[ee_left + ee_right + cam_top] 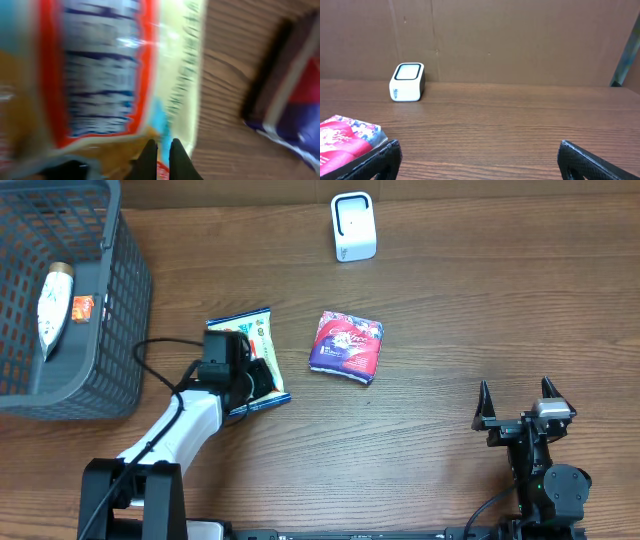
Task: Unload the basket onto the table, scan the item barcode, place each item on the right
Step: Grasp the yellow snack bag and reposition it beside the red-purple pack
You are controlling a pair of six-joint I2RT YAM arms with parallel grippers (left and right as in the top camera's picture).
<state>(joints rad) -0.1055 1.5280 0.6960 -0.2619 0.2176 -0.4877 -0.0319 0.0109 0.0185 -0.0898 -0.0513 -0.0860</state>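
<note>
A snack packet (pixel 250 330) with blue, yellow and red print lies on the wooden table left of centre. My left gripper (pixel 258 378) is over its near edge. In the left wrist view the packet (pixel 100 75) fills the left and middle of the frame, blurred, and the gripper (pixel 161 144) is shut with a sliver of the wrapper between its tips. A second, red and purple packet (pixel 346 346) lies to the right of it. The white barcode scanner (pixel 353 226) stands at the back. My right gripper (pixel 520 395) rests open and holds nothing at the front right.
A dark mesh basket (pixel 120 300) at the far left holds a white pouch (pixel 55 305) and a small red item. In the right wrist view the scanner (pixel 407 81) stands before a cardboard wall, with the red and purple packet (pixel 345 137) at the lower left.
</note>
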